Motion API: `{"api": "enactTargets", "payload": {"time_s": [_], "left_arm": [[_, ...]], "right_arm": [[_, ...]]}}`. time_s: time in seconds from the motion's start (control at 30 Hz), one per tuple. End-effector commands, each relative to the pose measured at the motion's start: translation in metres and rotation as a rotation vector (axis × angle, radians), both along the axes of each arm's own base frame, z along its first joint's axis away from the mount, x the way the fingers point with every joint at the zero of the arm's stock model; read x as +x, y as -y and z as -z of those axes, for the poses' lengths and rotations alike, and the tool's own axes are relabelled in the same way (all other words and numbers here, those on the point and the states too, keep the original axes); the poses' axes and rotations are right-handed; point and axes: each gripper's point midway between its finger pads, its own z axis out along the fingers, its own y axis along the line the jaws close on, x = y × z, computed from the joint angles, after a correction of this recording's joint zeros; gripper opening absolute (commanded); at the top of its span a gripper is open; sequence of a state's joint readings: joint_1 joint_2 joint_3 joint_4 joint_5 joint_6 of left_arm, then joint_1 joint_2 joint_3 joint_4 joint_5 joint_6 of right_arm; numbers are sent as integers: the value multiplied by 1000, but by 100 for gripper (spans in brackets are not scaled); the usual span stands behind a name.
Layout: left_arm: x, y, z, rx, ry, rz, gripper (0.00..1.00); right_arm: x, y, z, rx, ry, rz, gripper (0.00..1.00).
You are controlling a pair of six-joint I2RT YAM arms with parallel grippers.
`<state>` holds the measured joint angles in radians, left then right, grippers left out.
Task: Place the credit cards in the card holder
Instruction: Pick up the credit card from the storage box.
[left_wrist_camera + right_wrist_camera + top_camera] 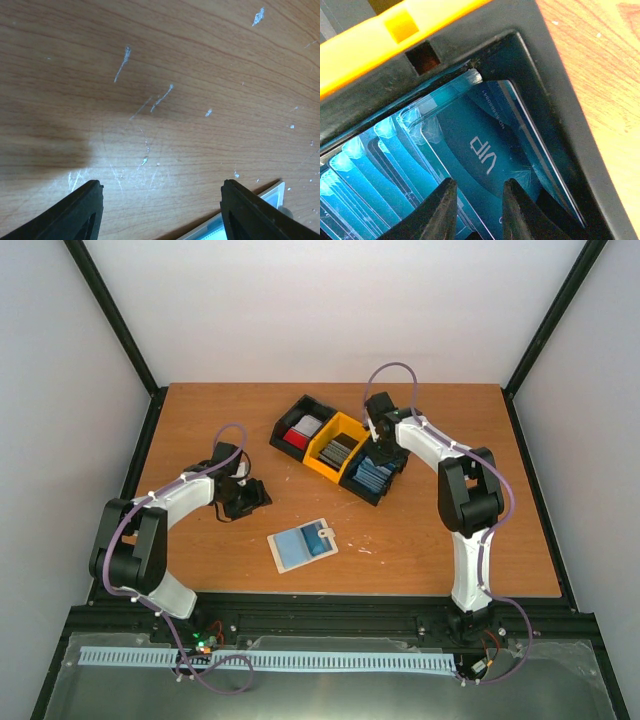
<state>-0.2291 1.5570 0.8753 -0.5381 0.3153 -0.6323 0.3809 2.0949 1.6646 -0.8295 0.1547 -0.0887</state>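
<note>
credit cards (pixel 470 135) stacked in the black bin (pixel 545 115), front one printed "vip".

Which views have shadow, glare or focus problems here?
Left wrist: a broad soft shadow darkens the table at left; the wood grain is otherwise sharp. Right wrist: bright glare runs along the edges of the blue cards, the VIP print is still readable, and the right gripper's fingers look slightly soft up close. Top external: even light, only faint shadows, no blur.
</note>
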Motion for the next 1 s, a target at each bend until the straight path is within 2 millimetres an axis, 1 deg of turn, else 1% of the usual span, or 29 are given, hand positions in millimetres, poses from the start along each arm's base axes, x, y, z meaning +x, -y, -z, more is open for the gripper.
{"api": "enactTargets", "payload": {"time_s": [0.0, 0.13, 0.3, 0.4, 0.57, 0.77, 0.97], "left_arm": [[15, 0, -12, -5, 56, 8, 66], [15, 0, -11, -5, 54, 9, 66], [15, 1, -12, -7, 58, 12, 66], [15, 0, -11, -6, 56, 12, 66], [15, 0, -12, -6, 60, 12, 66], [13, 0, -11, -9, 59, 16, 66], [14, 1, -12, -13, 65, 21, 66]], "right_arm": [[17, 9, -26, -15, 98, 27, 26], [17, 11, -22, -43, 104, 8, 24], [19, 18, -21, -98, 127, 1, 19], [18, 17, -17, -121, 135, -17, 16], [18, 21, -11, -205, 158, -50, 14], [26, 32, -10, -303, 208, -62, 10], [40, 34, -14, -366, 269, -91, 8]]}}
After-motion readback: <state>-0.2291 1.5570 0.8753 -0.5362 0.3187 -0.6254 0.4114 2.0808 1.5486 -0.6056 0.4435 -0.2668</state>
